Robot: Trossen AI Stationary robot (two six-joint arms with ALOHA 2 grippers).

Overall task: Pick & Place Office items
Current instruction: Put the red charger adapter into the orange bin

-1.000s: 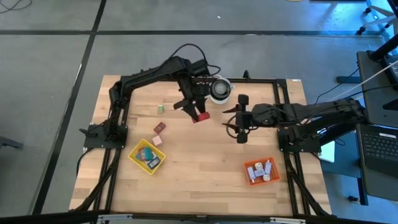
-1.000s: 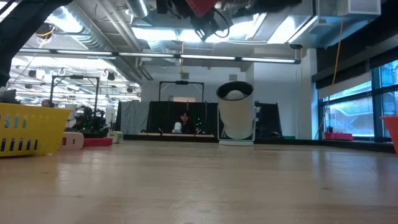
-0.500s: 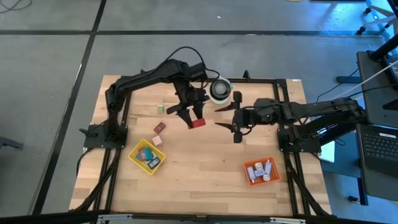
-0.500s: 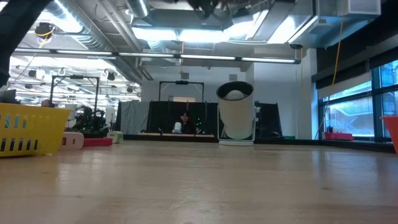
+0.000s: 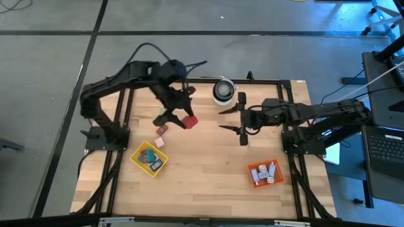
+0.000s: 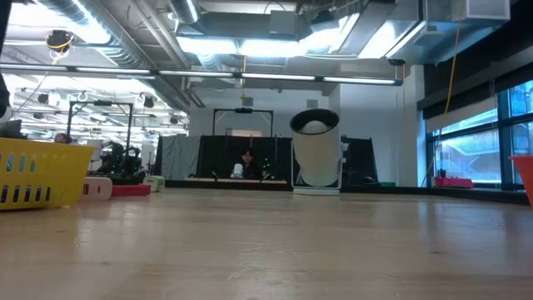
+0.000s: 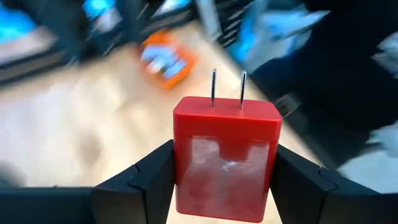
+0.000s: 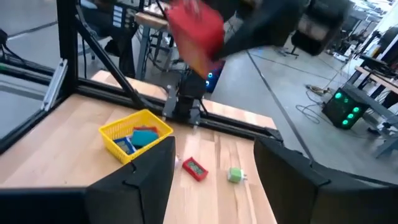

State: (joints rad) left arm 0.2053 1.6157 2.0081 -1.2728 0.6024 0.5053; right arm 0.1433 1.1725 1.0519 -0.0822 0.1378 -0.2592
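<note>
Your yellow tray (image 5: 149,157) holds blue and teal pieces; the orange tray (image 5: 265,173) holds white and blue ones. A white cylindrical device stands at the worktop's (image 5: 208,157) far edge. Left gripper (image 5: 180,118): fingers clamped on a red plug block (image 5: 189,121), above a small red piece (image 5: 162,128). Right gripper (image 5: 231,120): fingers apart, empty, mid-worktop.

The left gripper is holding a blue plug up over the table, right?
Not quite: the plug is red, not blue. The left wrist view shows it clamped in the left gripper, prongs pointing away, and the high view shows it held over the table.
</note>
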